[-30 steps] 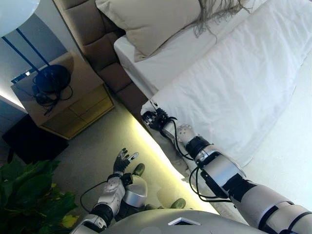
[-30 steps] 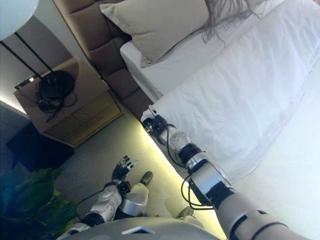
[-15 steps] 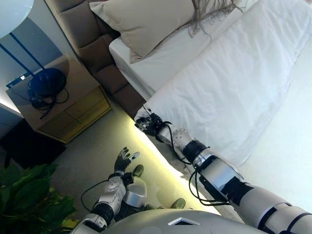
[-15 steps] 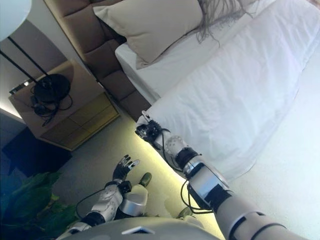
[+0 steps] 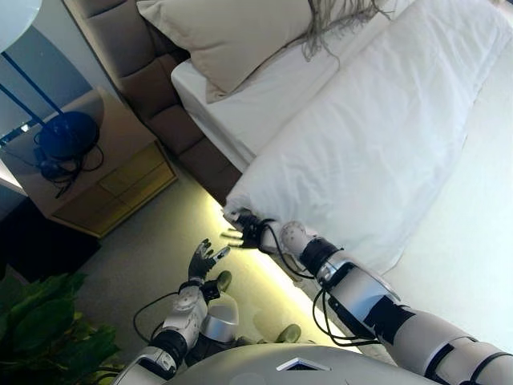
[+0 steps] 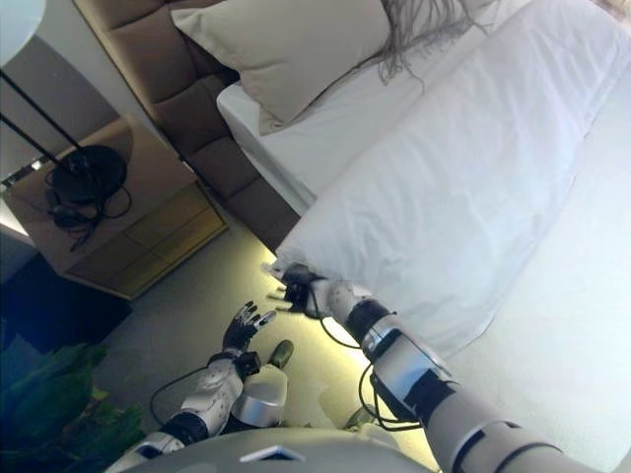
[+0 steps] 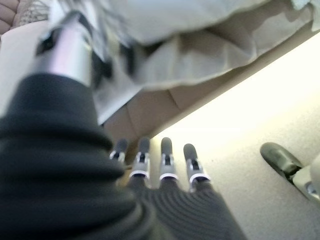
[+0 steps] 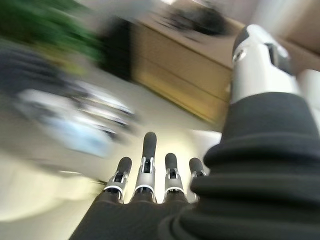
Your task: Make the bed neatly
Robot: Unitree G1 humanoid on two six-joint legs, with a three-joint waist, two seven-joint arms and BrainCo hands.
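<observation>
A warm glow underlights the bed [image 5: 240, 128] (both wrist views smear badly).

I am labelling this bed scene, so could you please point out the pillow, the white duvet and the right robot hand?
pillow [image 5: 240, 36], left eye view, middle of its face.
white duvet [image 5: 377, 136], left eye view, middle of its top.
right robot hand [image 5: 244, 233], left eye view, on the hand.

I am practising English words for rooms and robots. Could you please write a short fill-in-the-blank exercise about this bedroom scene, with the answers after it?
1. The right hand, fingers straight, is at the corner of the white ____.
2. The beige pillow lies at the head of the bed, next to the padded ____.
3. The left hand hangs open above the ____, away from the bed.
4. The dark round lamp base stands on the wooden ____.

Missing words: duvet; headboard; floor; nightstand
</observation>
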